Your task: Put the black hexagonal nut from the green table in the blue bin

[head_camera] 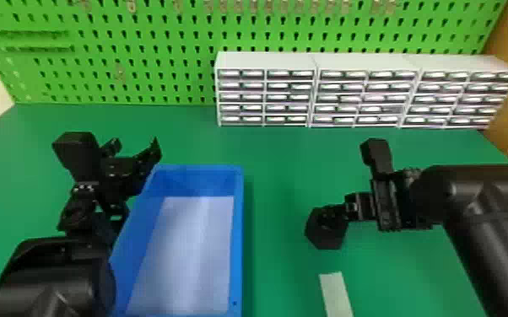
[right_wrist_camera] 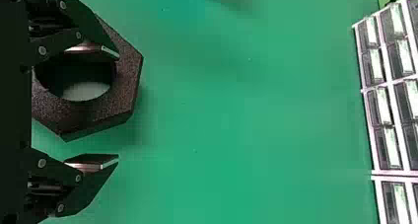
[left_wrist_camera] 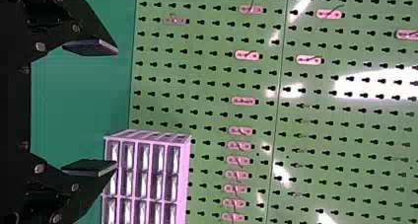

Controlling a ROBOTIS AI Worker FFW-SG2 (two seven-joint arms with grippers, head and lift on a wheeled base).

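Green table [head_camera: 274, 261], black nut [head_camera: 325, 238] under wide jaws

A green pegboard [head_camera: 147, 55] rises behind the surface, with white drawer units [head_camera: 266, 61] along its foot. The blue bin [head_camera: 239, 236] sits on the table, pale-bottomed, and the nut lies to its right, just beyond a pale strip [head_camera: 335, 293].

The right gripper [head_camera: 329, 214] is at the nut with its jaws wide apart. In the right wrist view one finger overlaps the hole while the other is outside the rim, so one side of the nut shows between them. Whether the first finger dips into the hole or hovers over it, I can't fairly say.

The left gripper [head_camera: 136, 145] is by the bin's far left corner, jaws wide, nothing between them.
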